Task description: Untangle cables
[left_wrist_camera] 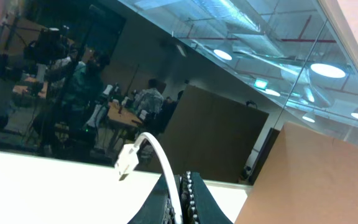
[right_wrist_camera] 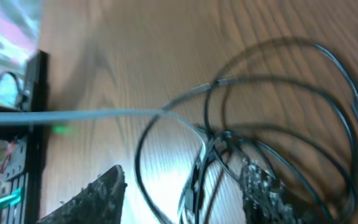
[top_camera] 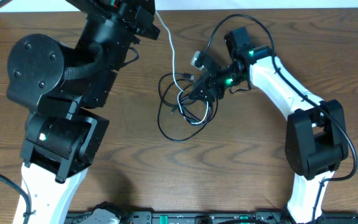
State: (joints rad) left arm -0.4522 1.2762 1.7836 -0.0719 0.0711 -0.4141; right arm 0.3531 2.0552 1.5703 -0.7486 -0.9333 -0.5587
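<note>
White cable point(left_wrist_camera: 160, 152) clamped in left fingers point(left_wrist_camera: 191, 199), right fingers point(right_wrist_camera: 98, 196) parted over black cable point(right_wrist_camera: 137, 165)

A brown wood-grain table point(top_camera: 135, 186) fills the near scene. Beyond a pale ledge point(left_wrist_camera: 36, 186), a dim room holds desks point(left_wrist_camera: 118, 113) with people on the far left, a brown partition point(left_wrist_camera: 219, 134) and round ceiling lights point(left_wrist_camera: 328, 70) at the upper right.

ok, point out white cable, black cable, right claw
white cable point(top_camera: 172, 56): overhead, straight stretch above the tangle.
black cable point(top_camera: 159, 121): overhead, loop's left edge.
right claw point(right_wrist_camera: 180, 196): right wrist, midway between fingertips.
</note>
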